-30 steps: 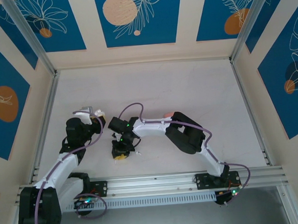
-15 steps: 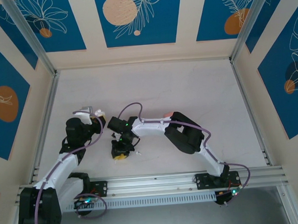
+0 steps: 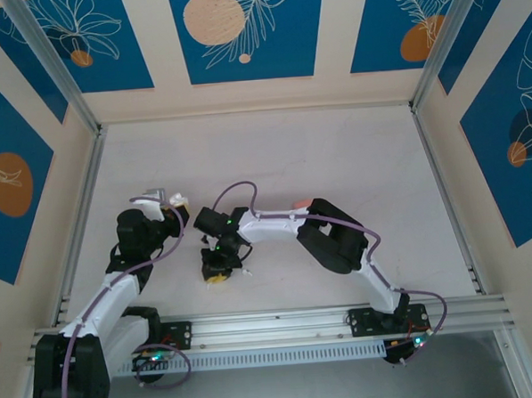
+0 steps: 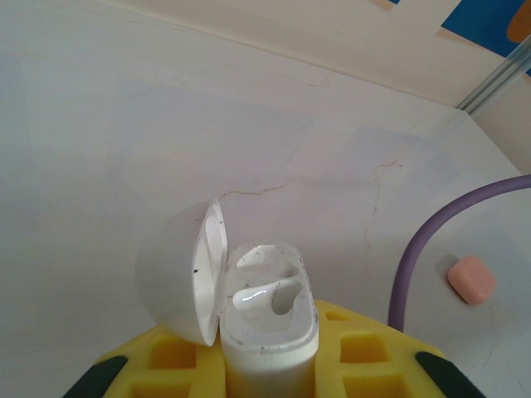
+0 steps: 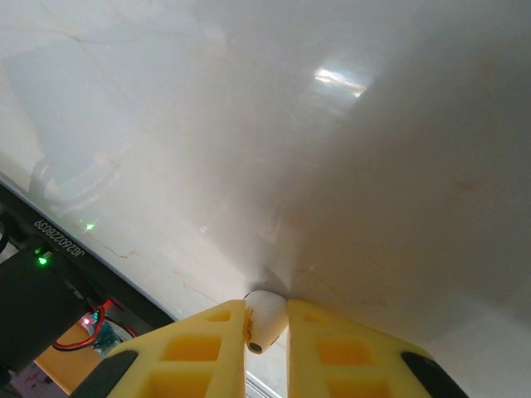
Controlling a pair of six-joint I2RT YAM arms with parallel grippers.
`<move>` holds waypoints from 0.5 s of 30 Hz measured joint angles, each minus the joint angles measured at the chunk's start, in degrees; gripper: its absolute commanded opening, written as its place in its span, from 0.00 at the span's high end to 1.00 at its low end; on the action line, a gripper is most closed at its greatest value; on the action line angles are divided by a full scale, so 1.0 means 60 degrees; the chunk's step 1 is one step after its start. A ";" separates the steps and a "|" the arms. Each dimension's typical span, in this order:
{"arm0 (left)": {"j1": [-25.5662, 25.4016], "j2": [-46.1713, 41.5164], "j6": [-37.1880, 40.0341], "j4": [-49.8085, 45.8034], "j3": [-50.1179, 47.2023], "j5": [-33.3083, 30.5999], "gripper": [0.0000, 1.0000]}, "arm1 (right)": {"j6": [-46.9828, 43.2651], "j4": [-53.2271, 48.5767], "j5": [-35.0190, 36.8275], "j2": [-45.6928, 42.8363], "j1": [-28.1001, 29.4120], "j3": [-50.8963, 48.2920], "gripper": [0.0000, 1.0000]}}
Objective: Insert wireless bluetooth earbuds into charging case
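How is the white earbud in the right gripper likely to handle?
Probably slippery: the earbud looks smooth and glossy, pinched at the very tip of the right gripper. Its rounded shape suggests it would roll if dropped. It is likely very light, being tiny.

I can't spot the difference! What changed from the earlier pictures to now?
Almost nothing. The right arm's elbow slid a tiny bit to the right. Nothing was dropped: the right claw has just closed on a white earbud, the left claw still holds the open white case, and the pink case stayed put.
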 measured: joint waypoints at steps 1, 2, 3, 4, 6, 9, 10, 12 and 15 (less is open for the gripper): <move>0.0000 0.0000 0.0000 0.0000 0.0000 0.0000 0.81 | 0.0004 0.0018 0.0033 -0.0058 -0.0025 -0.0087 0.84; 0.0000 0.0000 0.0004 -0.0004 0.0000 0.0000 0.81 | 0.0000 0.0040 0.0073 -0.0127 -0.0066 -0.0175 0.83; 0.0000 0.0000 0.0004 -0.0004 0.0000 0.0000 0.81 | 0.0000 0.0044 0.0106 -0.0164 -0.0091 -0.0233 0.84; 0.0000 0.0000 0.0004 -0.0004 0.0000 0.0000 0.81 | -0.0004 0.0051 0.0171 -0.0208 -0.0131 -0.0288 0.84; 0.0000 0.0000 0.0007 -0.0007 0.0000 0.0000 0.81 | -0.0069 0.0055 0.0277 -0.0299 -0.0211 -0.0372 0.83; 0.0000 0.0000 0.0029 -0.0007 0.0000 -0.0004 0.81 | -0.0157 0.0051 0.0433 -0.0448 -0.0379 -0.0539 0.84; 0.0000 0.0004 0.0033 -0.0007 0.0000 -0.0004 0.81 | -0.0219 0.0036 0.0492 -0.0499 -0.0459 -0.0601 0.83; 0.0000 0.0051 0.0033 -0.0007 0.0000 -0.0004 0.81 | -0.0321 -0.0015 0.0579 -0.0576 -0.0616 -0.0678 0.84; 0.0000 0.0193 0.0033 -0.0007 0.0000 0.0004 0.82 | -0.0437 -0.0091 0.0754 -0.0641 -0.0871 -0.0681 0.83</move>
